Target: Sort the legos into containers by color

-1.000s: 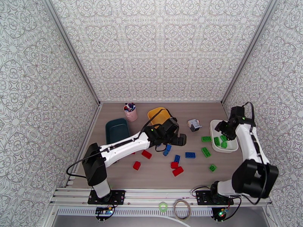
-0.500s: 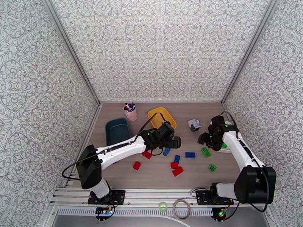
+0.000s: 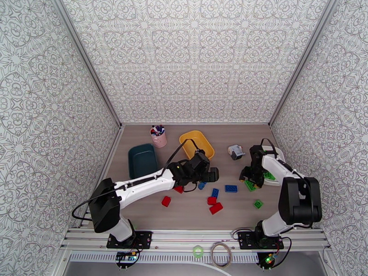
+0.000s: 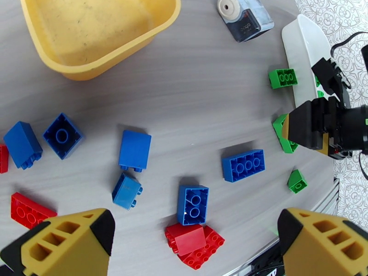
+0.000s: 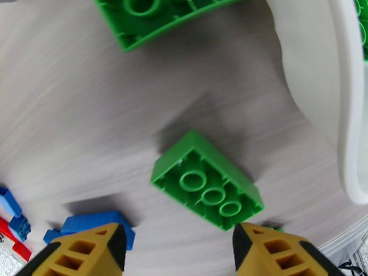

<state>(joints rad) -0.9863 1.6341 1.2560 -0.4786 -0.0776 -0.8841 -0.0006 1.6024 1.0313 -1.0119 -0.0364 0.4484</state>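
Right gripper (image 5: 177,233) has swung off the white tray (image 5: 313,88), which holds green bricks (image 5: 362,19), and hangs parted over a green oblong brick (image 5: 207,187) beside it; left gripper (image 4: 193,221) gapes wide above blue bricks (image 4: 135,150).

The dark teal tray (image 3: 141,159) sits at the left of the table, the yellow tray (image 4: 92,65) at mid-back and the white tray (image 4: 301,51) at the right, with green pieces (image 5: 363,19) inside. Blue legos (image 4: 135,150) lie scattered in front of the yellow tray. Two red legos (image 4: 193,242) touch nearer the front. An oblong green brick (image 5: 207,187) lies hollow side up beside the white tray.
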